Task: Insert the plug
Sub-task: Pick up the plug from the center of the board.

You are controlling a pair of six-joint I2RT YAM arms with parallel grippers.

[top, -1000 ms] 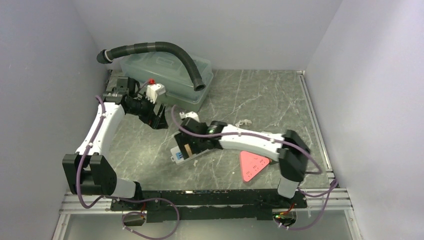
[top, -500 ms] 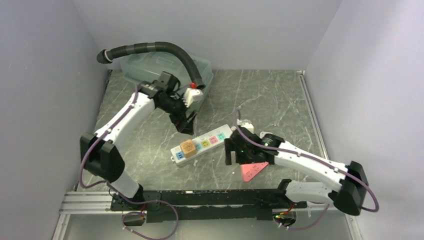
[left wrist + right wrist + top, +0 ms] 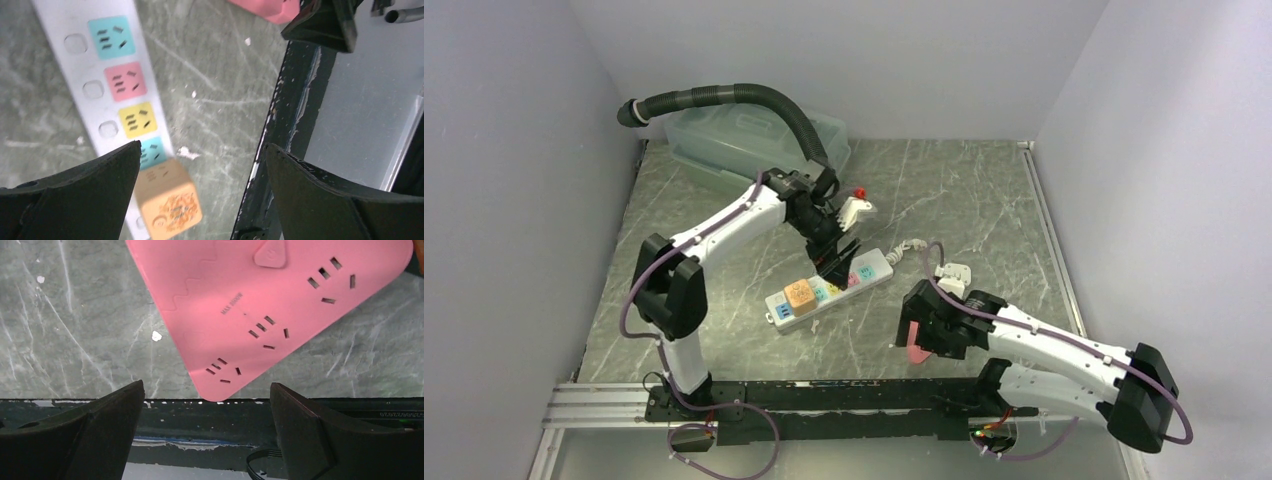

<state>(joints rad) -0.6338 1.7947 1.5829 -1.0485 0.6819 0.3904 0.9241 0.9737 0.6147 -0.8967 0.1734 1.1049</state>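
Orange cube-shaped plug [image 3: 800, 292] is sitting in the white power strip [image 3: 874, 266] on the grey marbled bench [image 3: 984, 200], apparently already seated. Left gripper [image 3: 202, 150], jaws released, is hovering above the strip, perhaps to steady it, having swung in from the left. Right gripper [image 3: 207, 386], jaws likewise spread, is hanging over the pink triangular socket block [image 3: 260, 295], having withdrawn.

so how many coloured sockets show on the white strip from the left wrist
4, in a row along the strip: teal, pink, yellow, then a second teal right by the orange cube. More may be hidden under the cube.
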